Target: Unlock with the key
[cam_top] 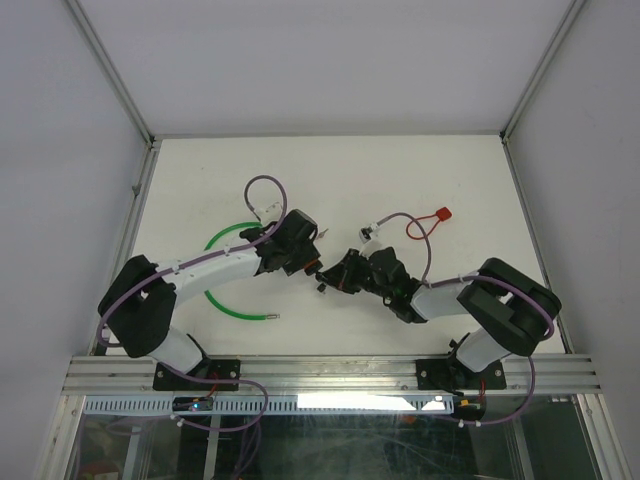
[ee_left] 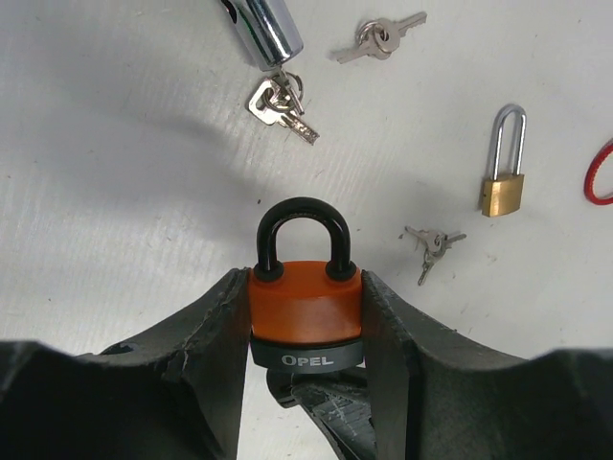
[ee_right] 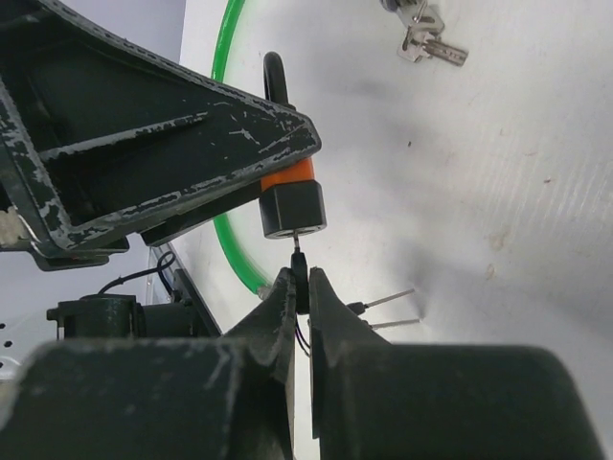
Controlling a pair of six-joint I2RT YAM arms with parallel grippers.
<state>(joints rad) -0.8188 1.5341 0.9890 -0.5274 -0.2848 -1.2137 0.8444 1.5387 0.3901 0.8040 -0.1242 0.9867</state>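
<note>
The left tool (ee_left: 306, 287) clamps the orange padlock (ee_left: 306, 309) clear of the worktop (ee_left: 115, 144), presenting its keyhole (ee_right: 295, 231) to the right tool (ee_right: 301, 287). That tool pinches the key (ee_right: 298, 253), its tip at the keyhole.

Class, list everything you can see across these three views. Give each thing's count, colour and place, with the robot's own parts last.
orange padlock: 1, orange with black shackle, clamped in the left gripper
key: 1, dark, in the right gripper, tip at the orange padlock's underside
brass padlock: 1, brass with silver shackle, lying on the table
key bunches: 3, silver, scattered on the table
chrome cylinder: 1, silver, cut off by the left wrist view's top edge
green cable: 1, green, curving under the left arm
red cable: 1, red, tagged, table's right side
table: 1, white
left arm, right arm: 2, black and white, purple cables
left gripper, right gripper: 2, black, both shut
</note>
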